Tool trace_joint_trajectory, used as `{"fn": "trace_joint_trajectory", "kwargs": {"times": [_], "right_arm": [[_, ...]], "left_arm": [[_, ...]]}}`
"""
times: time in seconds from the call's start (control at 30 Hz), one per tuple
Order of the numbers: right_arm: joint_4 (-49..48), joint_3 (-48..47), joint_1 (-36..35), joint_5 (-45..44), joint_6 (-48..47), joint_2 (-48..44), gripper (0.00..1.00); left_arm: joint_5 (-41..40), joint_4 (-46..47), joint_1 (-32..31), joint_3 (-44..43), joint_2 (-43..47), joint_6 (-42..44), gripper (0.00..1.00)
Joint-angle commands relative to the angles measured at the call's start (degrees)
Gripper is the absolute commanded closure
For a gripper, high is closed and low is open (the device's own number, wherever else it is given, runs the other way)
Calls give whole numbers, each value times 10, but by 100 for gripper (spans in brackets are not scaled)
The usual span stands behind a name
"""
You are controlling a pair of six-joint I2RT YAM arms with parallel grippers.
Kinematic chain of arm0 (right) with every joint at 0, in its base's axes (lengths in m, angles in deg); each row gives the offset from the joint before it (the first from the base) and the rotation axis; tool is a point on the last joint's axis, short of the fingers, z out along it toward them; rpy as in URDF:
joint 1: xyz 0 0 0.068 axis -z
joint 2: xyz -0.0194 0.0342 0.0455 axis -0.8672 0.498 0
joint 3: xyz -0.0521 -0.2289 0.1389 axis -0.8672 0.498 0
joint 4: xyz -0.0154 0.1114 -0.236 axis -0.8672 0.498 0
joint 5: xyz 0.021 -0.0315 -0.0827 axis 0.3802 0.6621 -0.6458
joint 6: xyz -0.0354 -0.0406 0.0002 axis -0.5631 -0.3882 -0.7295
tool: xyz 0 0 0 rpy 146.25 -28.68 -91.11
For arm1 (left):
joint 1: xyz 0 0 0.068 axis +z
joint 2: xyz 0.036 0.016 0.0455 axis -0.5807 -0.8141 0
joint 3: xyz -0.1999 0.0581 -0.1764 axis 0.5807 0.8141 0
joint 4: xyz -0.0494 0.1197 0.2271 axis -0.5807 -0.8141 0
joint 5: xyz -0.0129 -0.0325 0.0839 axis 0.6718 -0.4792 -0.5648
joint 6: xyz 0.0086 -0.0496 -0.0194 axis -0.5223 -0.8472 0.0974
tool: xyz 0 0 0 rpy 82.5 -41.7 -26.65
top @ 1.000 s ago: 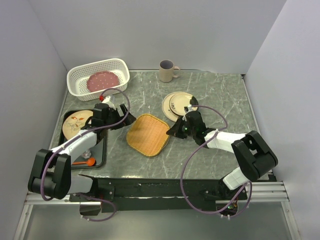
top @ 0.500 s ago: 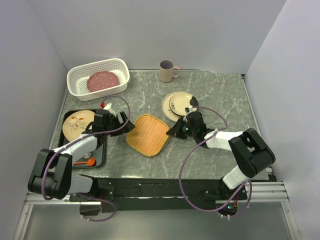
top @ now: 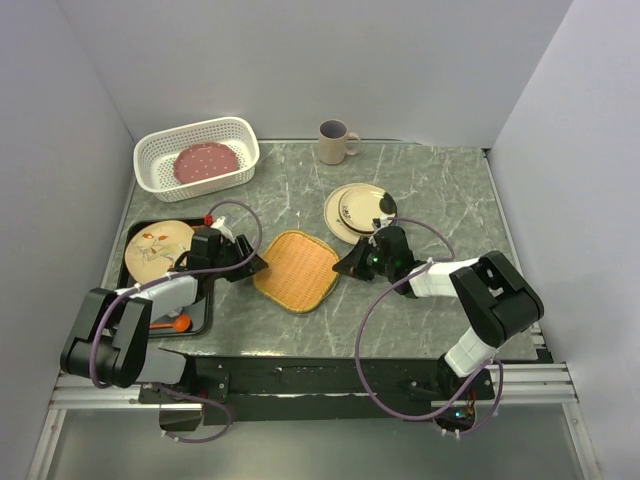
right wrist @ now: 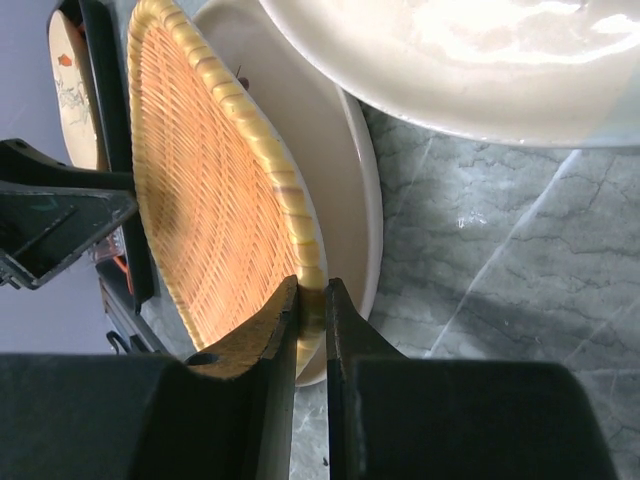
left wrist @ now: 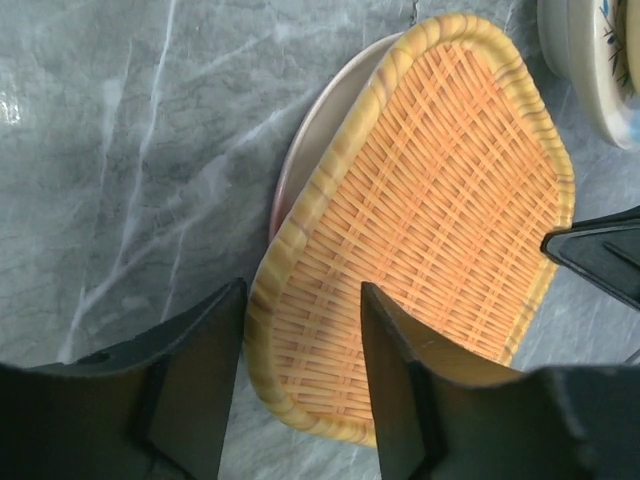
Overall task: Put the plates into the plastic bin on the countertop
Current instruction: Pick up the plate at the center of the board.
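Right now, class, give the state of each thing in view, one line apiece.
woven orange plate: resting on pale plate
pale plate: flat underneath it
right tool: shut on woven orange plate's rim
left tool: open, astride the same rim
pink dotted plate: inside plastic bin
cream plate: on black tray
mug: upright
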Motion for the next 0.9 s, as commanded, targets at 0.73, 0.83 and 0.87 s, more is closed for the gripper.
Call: {"fn": "trace_joint_trajectory", "kwargs": {"times": [0.73,0.83,0.87], "right_arm": [[-60,17,-1,61,-2,19,100],[-65,18,-2,68,0,14,100],[-67,18,-2,73,1,13,100]], "left_arm": [[141,236,-2,87,76,-79,66],[152,252,-3,94,83,-81,61],[155,260,-3,96,83,-83,60]]}}
